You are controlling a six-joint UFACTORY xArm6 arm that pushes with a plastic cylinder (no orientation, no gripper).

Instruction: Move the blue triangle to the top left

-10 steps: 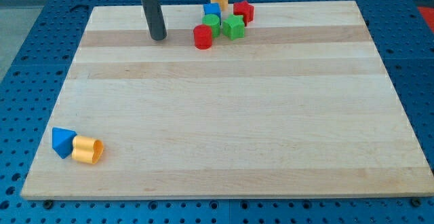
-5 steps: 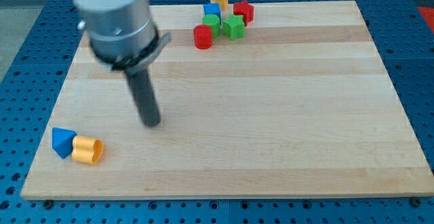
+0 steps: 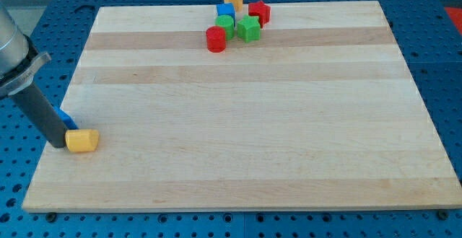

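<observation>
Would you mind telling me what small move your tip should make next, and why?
Probably a short push toward the view's top. My tip sits at the board's left edge, just left of the yellow cylinder, with the blue triangle mostly hidden behind the rod, just above my tip. The top left corner of the wooden board lies up that edge.

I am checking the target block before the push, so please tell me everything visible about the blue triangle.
Only a small blue sliver of the blue triangle shows, near the board's left edge in the view's lower left. The dark rod covers most of it, so its shape and pose cannot be judged. My tip sits just below-left of it. The yellow cylinder lies close below-right; contact is unclear.
</observation>
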